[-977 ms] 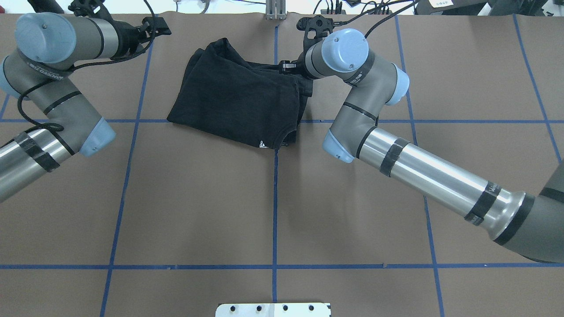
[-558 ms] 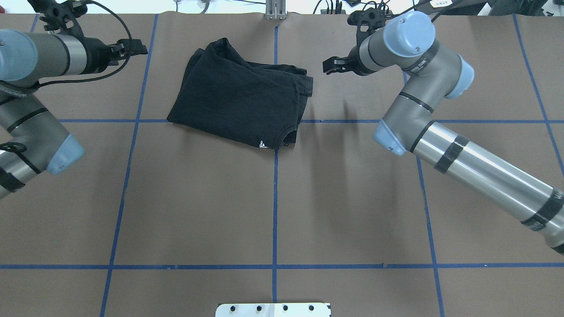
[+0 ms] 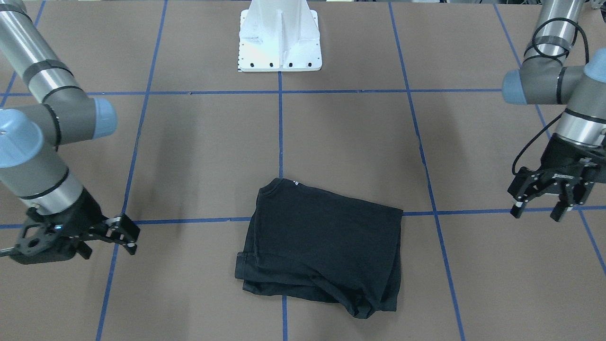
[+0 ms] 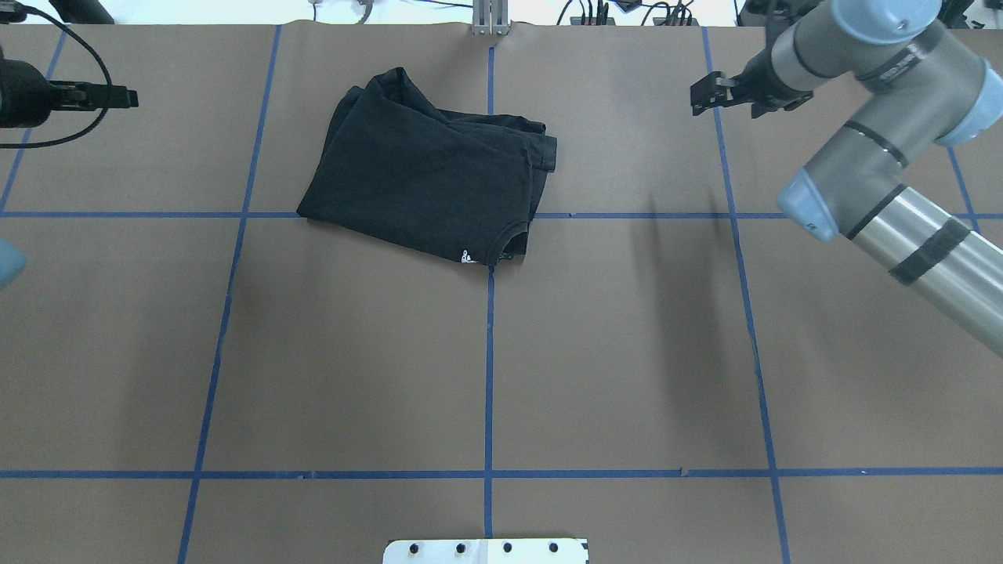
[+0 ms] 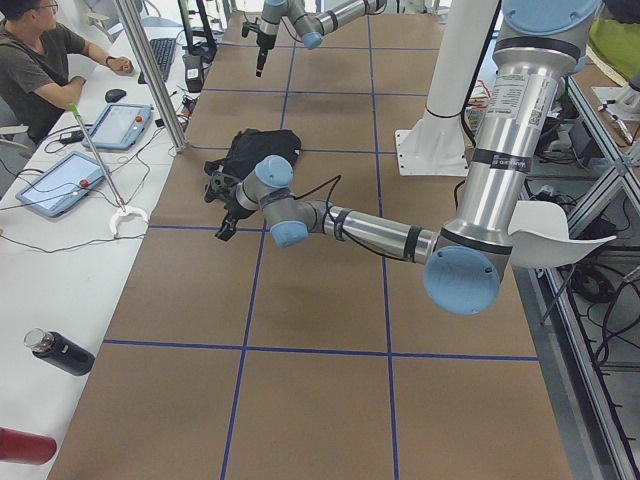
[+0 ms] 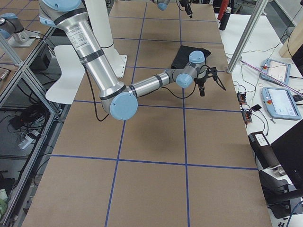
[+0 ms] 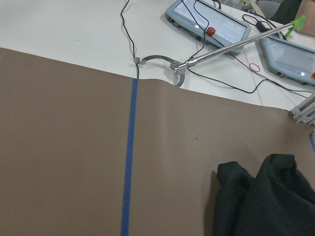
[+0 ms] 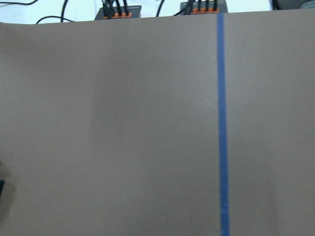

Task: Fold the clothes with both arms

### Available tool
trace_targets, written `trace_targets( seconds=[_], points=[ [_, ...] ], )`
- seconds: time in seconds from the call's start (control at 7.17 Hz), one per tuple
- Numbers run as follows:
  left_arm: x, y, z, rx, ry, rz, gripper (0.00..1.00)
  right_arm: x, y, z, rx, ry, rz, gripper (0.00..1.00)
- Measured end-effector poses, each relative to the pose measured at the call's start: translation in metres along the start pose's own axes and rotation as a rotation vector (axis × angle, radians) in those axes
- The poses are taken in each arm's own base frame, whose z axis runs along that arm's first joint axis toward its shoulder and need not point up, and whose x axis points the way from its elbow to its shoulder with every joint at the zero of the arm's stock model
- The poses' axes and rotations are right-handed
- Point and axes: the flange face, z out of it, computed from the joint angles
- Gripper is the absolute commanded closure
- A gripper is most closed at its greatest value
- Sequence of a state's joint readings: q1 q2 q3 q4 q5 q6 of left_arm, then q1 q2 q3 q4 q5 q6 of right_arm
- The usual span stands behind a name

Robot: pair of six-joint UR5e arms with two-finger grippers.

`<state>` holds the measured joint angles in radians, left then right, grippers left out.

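The left arm (image 3: 558, 85) reaches over the part of the worktop (image 4: 353, 352) toward its far left corner, and the left tool (image 3: 537, 213) hangs there pointing down with its two fingers clearly apart and nothing between them. It is well apart from the T-shirt (image 4: 427, 184), with bare brown surface and a blue tape line (image 4: 235, 258) between the two. The left wrist view takes in only a corner of the black cloth at its lower right, plus a grabber stick (image 7: 231, 46) and grey pendants (image 7: 209, 20) on the white bench beyond the far edge. The T-shirt lies folded into a compact, roughly rectangular bundle in the far half of the worktop, close to the far edge and a little left of centre. It covers the crossing of the centre tape line and the far cross line. Plain black fabric faces up, stacked layers show along its right side, and the collar (image 4: 509, 239) with a small white label (image 4: 468, 256) sits at the bundle's near right corner. Nothing touches it. Further right, the right arm (image 4: 885, 149) stretches toward the far edge, and the right tool (image 4: 696, 95) sits near that edge, well apart from the shirt, over another blue tape line. Its fingers stand apart and hold nothing. The right wrist view shows bare brown surface, one tape line and plugs at the far edge. The white pedestal (image 3: 280, 35) stands at the middle of the near edge.
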<state>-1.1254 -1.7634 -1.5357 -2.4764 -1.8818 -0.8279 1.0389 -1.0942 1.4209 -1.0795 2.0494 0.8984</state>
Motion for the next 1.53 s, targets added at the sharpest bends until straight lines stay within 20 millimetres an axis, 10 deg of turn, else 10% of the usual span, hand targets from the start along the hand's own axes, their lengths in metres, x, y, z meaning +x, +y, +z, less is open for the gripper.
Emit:
trace_targets(
  seconds=[0.7,1.12,1.53],
  points=[
    [-0.081,0.013,-0.024,-0.042,-0.064,0.081,0.0,0.174,0.036,-0.032,-0.03,0.11,0.082,0.0],
    [-0.143,0.001,-0.05,-0.264,-0.135,0.208,0.0,0.273,0.017,-0.089,-0.152,0.197,-0.008,0.0],
    [-0.164,-0.007,-0.092,-0.521,-0.183,0.302,0.0,0.308,0.037,-0.159,-0.324,0.238,-0.082,0.0]
  ],
)
